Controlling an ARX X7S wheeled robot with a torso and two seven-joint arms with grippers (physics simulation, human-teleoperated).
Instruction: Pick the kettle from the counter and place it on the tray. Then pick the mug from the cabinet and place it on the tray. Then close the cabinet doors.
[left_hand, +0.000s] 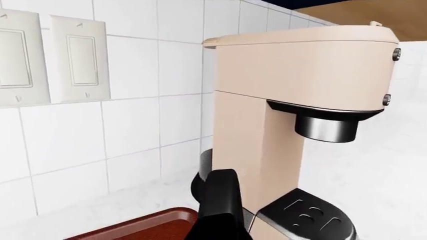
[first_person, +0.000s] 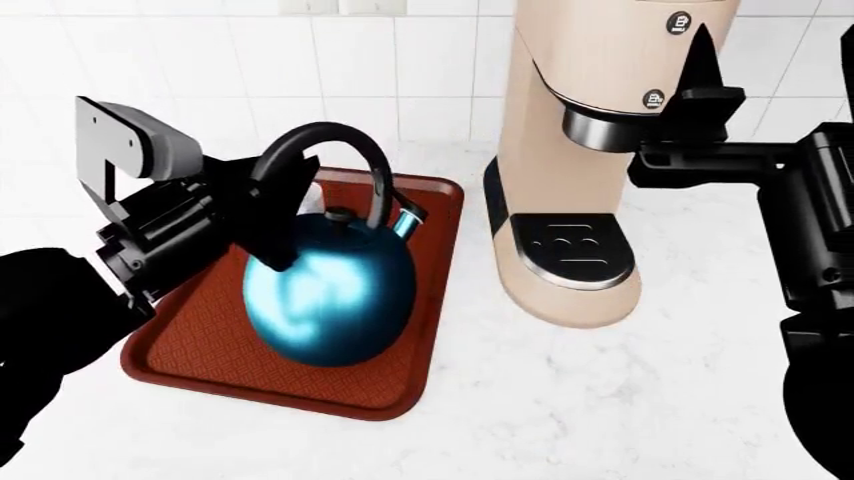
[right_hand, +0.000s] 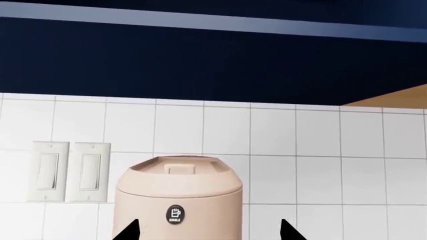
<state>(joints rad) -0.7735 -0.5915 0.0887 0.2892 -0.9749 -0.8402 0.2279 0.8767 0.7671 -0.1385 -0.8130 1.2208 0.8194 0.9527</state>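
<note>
1. The counter (first_person: 641, 390) spreads white beneath both arms.
2. The beige coffee machine (first_person: 587, 150) stands just ahead of the right gripper (first_person: 703, 70), whose fingertips (right_hand: 127, 231) are spread wide with nothing between them.
3. The tray (first_person: 414, 340) lies below the left gripper (first_person: 274, 215).
4. The kettle (first_person: 327, 290) sits on the tray; the left gripper is at its black handle (first_person: 327, 140), though whether its fingers are clamped on it is unclear.
</note>
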